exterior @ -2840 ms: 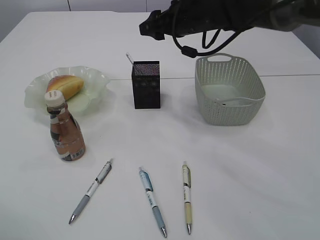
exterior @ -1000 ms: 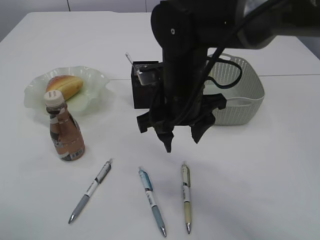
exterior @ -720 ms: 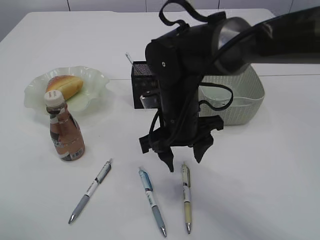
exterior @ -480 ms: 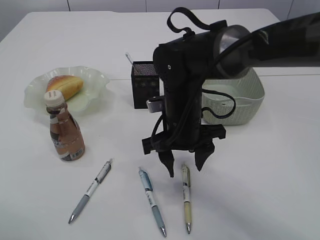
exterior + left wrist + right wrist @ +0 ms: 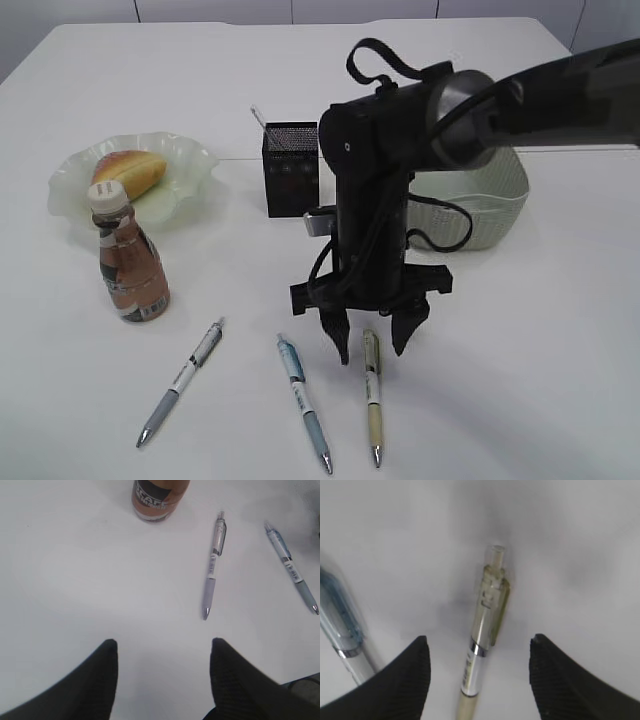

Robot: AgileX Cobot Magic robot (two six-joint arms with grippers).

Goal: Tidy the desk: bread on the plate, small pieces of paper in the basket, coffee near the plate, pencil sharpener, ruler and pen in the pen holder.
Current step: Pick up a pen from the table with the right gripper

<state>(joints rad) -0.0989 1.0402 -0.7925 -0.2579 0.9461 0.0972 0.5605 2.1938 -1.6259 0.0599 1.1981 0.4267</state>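
Observation:
My right gripper (image 5: 372, 350) points straight down, open, its fingertips on either side of the top end of a beige pen (image 5: 373, 405). In the right wrist view that beige pen (image 5: 487, 625) lies between the open gripper (image 5: 480, 641) without touching it. A blue pen (image 5: 303, 400) and a grey-white pen (image 5: 182, 380) lie to its left. My left gripper (image 5: 164, 644) hovers open over bare desk, below the grey-white pen (image 5: 214, 565). The bread (image 5: 130, 170) lies on the plate (image 5: 190, 160), with the coffee (image 5: 128, 265) in front. The ruler's tip (image 5: 258, 116) pokes from the pen holder (image 5: 292, 170). Pencil sharpener and paper pieces are out of view.
The basket (image 5: 495, 195) stands behind my right arm, largely hidden by it. The blue pen (image 5: 340, 625) lies just left of the right gripper's left finger. The coffee's base (image 5: 160, 500) shows at the top of the left wrist view.
My right arm has come forward and down from beside the pen holder until its open jaws straddle the beige pen. Nothing on the desk has moved.

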